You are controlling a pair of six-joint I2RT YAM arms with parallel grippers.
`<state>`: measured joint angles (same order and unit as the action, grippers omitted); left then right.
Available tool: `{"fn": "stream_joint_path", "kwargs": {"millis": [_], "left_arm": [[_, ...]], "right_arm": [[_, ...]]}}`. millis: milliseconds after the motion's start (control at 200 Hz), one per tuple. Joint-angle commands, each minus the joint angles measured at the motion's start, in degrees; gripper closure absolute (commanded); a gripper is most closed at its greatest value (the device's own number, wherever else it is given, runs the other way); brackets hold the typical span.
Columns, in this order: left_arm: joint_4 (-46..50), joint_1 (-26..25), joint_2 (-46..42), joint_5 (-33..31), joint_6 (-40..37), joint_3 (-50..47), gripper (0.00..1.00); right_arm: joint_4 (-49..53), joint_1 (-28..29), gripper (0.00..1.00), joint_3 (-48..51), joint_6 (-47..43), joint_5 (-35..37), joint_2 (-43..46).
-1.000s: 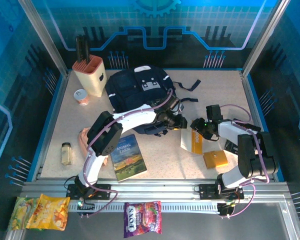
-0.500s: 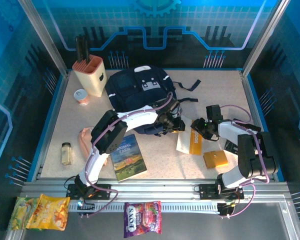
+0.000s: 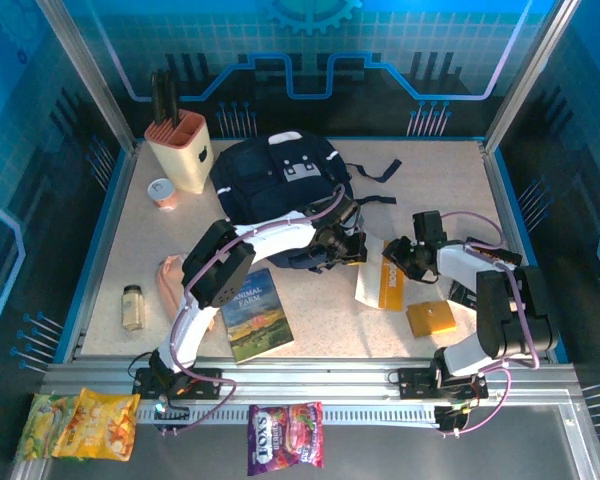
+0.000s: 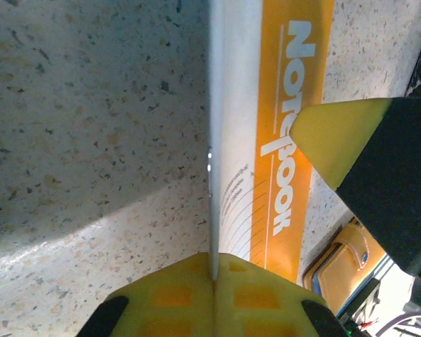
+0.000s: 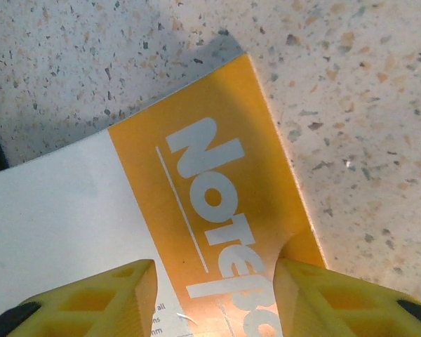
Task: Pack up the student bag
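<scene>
**A:** Student bag point(image 3: 268, 182), where is it?

**B:** Upper centre of the overhead frame, lying on the speckled table point(image 3: 450, 185). Just lower right of it, the left gripper point(image 4: 214, 277) is pinched tight on the edge of a white-and-orange notebook point(image 4: 277, 140). The right gripper point(image 5: 214, 281) has its fingers spread apart over the orange band.

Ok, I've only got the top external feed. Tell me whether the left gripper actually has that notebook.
Observer: In the left wrist view, the left gripper is shut on the notebook, with the notebook's edge pinched between the yellow pads.
Operator: Now give me the right one.
Observer: In the right wrist view, the right gripper is open, fingers apart over the orange band of the cover.
Operator: Read me the band.
Observer: It says "Notebook" in white letters.
</scene>
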<state>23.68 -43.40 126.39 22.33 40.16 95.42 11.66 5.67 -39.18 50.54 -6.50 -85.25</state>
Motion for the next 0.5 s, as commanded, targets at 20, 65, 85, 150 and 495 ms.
{"fn": "stream_joint_path", "kwargs": {"millis": [20,65,85,150,495], "left_arm": [[0.68,0.58,-4.42,-0.58,-1.46,0.73,1.0],[0.47,0.88,-6.15,-0.69,-1.73,0.31,1.0],[0.34,1.02,-6.95,-0.78,-1.75,0.01,1.0],[-0.55,2.0,-9.8,-0.84,-1.7,-1.2,1.0],[-13.98,9.46,-30.04,-9.77,6.15,-18.12,1.0]], "right_arm": [[2.33,-1.4,0.48,1.25,-0.75,-0.33,4.74],[1.48,-1.66,0.46,1.65,-0.96,-1.1,6.58],[0.99,-1.72,0.44,1.85,-0.97,-1.61,7.51],[-1.12,-1.87,0.41,3.04,-0.6,-3.18,10.6],[-11.06,-0.92,0.25,5.32,6.27,-11.71,20.14]]}}
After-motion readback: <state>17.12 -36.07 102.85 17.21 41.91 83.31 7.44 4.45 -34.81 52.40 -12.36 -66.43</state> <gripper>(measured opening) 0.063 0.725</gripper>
